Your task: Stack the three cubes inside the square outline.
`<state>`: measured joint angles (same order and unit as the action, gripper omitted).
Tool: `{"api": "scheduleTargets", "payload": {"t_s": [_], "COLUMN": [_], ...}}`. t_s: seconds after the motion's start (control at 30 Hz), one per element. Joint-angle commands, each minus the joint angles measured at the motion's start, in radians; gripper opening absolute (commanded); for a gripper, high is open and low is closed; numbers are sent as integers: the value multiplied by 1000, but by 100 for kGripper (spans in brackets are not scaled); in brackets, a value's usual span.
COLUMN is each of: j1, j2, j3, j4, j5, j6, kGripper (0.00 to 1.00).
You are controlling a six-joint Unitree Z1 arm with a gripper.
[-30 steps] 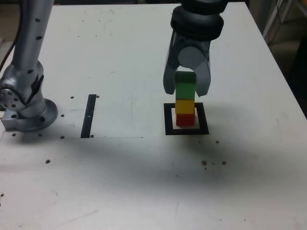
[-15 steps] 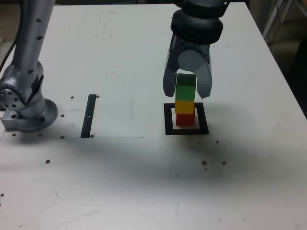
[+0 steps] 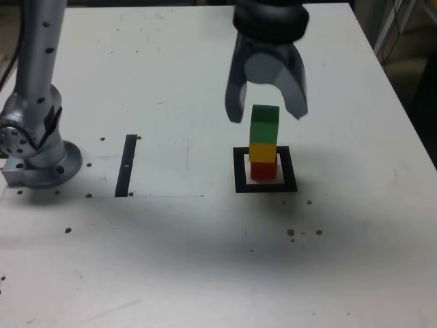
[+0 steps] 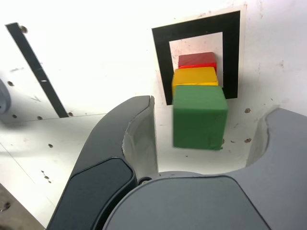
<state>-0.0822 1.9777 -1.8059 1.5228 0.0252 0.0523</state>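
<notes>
Going left to right in the exterior view: the arm's base (image 3: pixel 37 147) sits at the far left edge of the table (image 3: pixel 171 260), bolted down and out of the way. Next over is a thin black strip (image 3: pixel 127 165) lying flat. It isn't part of the job afaict, just a marking.

Then the action. The square outline (image 3: pixel 237 171) is right of centre, and the stack stands inside it on the pale middle: red cube (image 3: pixel 263 170) at the bottom, yellow cube (image 3: pixel 263 150) on it, green cube (image 3: pixel 265 123) on top. Top block being nearer the camera is prob why the tower looks a bit top-heavy, and in the wrist view the green one seems to overhang the yellow slightly, though the angle makes that hard to call.

The gripper (image 3: pixel 266 115) hangs over the stack w/ its jaws spread wide, one either side of the green cube's top, clear gaps both sides, touching nothing. It's holding nothing. The wrist view shows the same: green cube sitting free between the two jaws.

So all 3 cubes are stacked in the outline and the job looks basically done. The only risk left is a jaw clipping the green block.
</notes>
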Motion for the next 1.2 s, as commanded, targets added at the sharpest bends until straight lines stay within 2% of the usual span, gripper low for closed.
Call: {"api": "scheduleTargets", "payload": {"t_s": [0.0,0.43,0.63,1.0,1.17], "j1": [2,2,2,2,2], "j2": [-29,-211,-291,-395,-432], "j3": [14,199,329,598,709], "j4": [9,44,31,-103,-173], "j5": [6,74,93,80,63], "j6": [1,-31,-42,-72,-79], "kGripper": [100,100,100,100,100]}}
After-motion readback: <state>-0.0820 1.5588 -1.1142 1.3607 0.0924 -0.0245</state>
